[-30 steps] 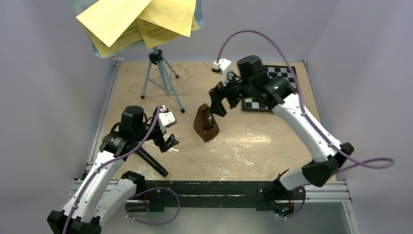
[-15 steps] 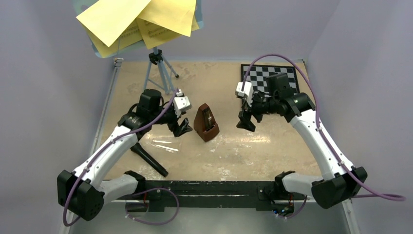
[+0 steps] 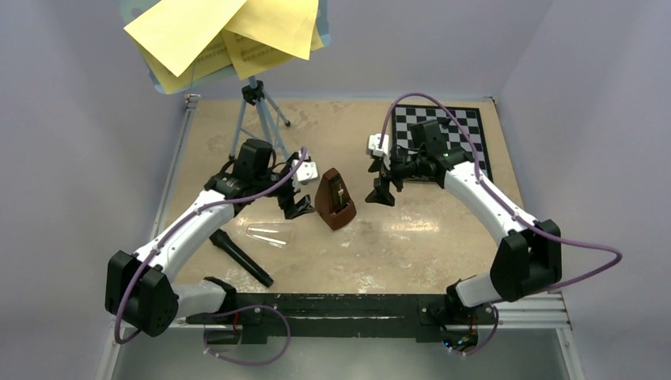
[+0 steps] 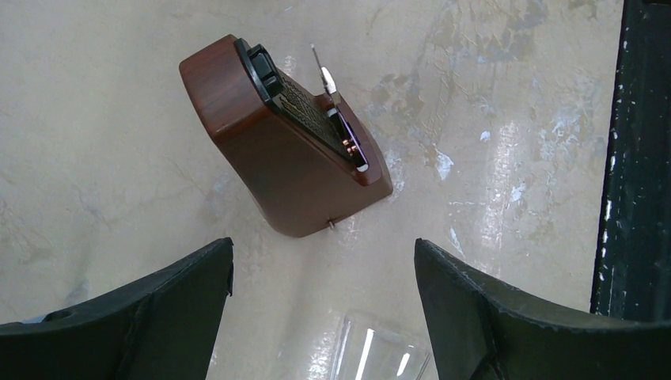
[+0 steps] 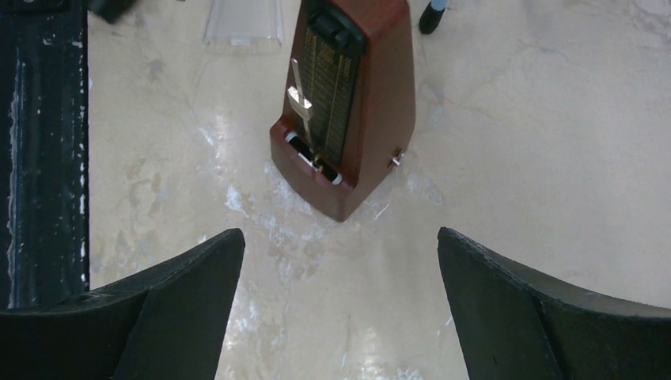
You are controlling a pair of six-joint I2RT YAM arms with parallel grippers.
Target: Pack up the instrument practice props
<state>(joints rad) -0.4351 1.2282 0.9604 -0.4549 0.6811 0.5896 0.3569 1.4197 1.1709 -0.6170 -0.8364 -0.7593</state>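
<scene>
The brown pyramid metronome stands upright mid-table, its pendulum face showing; it also shows in the left wrist view and the right wrist view. My left gripper hangs open just left of it, nothing between its fingers. My right gripper is open on the metronome's right, a short gap away. At the back left the light-blue tripod music stand carries yellow sheet-music pages on its tray.
A chessboard lies at the back right under the right arm. A clear plastic cover lies left of the metronome, and a black rod-like object lies nearer the front. A black rail runs along the near edge.
The left arm has swung right and forward from the near left up to the metronome's left side. The right arm drew back off the metronome, then came in towards its right side.
</scene>
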